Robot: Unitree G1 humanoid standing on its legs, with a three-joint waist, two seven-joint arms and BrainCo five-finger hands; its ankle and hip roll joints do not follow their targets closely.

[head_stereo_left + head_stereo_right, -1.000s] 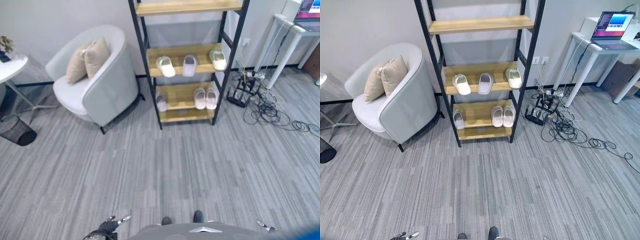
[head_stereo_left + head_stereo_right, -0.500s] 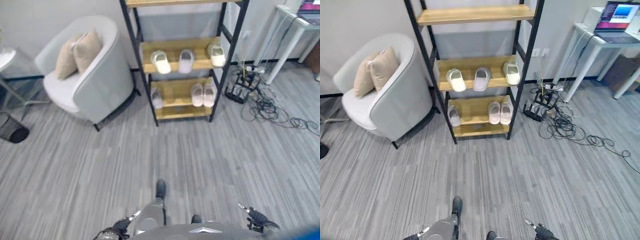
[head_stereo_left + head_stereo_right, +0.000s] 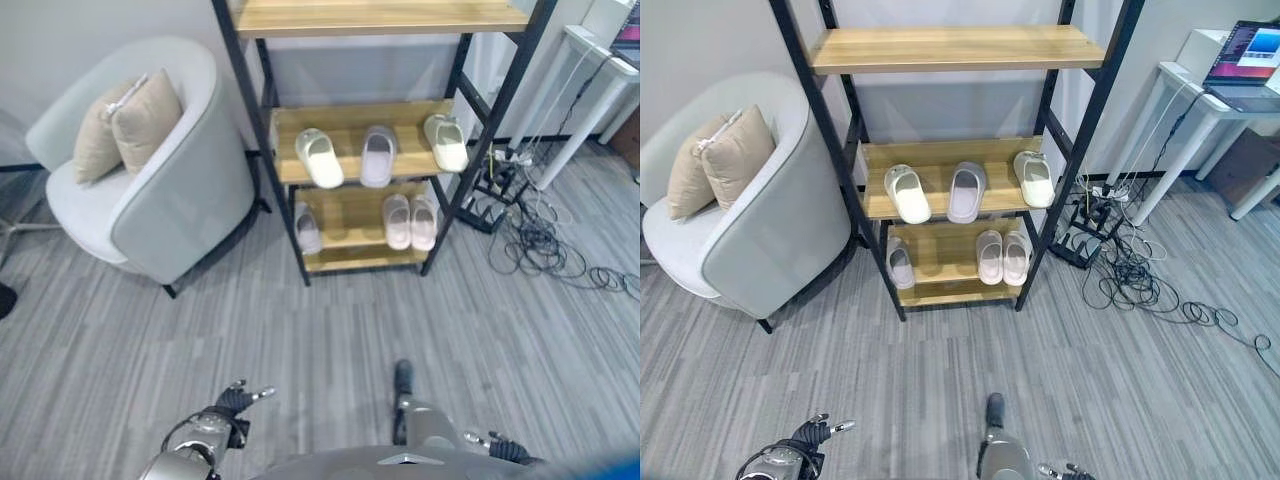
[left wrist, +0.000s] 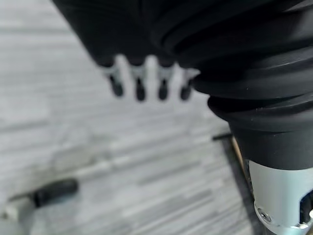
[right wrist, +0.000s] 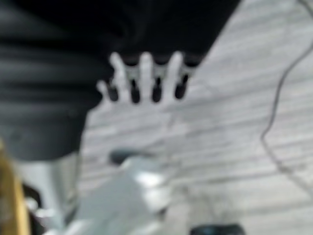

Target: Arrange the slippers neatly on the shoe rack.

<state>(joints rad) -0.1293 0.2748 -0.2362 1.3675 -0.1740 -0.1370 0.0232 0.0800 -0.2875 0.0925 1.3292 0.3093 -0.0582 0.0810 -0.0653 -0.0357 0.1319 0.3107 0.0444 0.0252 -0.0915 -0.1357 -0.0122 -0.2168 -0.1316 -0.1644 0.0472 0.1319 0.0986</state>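
Left eye view: shoe rack (image 3: 262,160) is seen larger and nearer than a second ago; the camera has advanced, nothing on the shelves has moved. Middle shelf holds a cream slipper (image 3: 319,157), a grey slipper (image 3: 377,154) and a second cream slipper (image 3: 446,142), splayed apart.
Right eye view: lower shelf carries a lone slipper (image 3: 899,263) beside the left post and a pink pair (image 3: 1002,256) side by side. Armchair (image 3: 760,240) stands just beside the rack.
Left wrist view: left hand (image 4: 139,83) hangs over the floor, fingers straight, nothing held.
Right wrist view: right hand (image 5: 146,81) likewise has its fingers spread and empty.
Judgement: approach step under way; sorting not yet begun.
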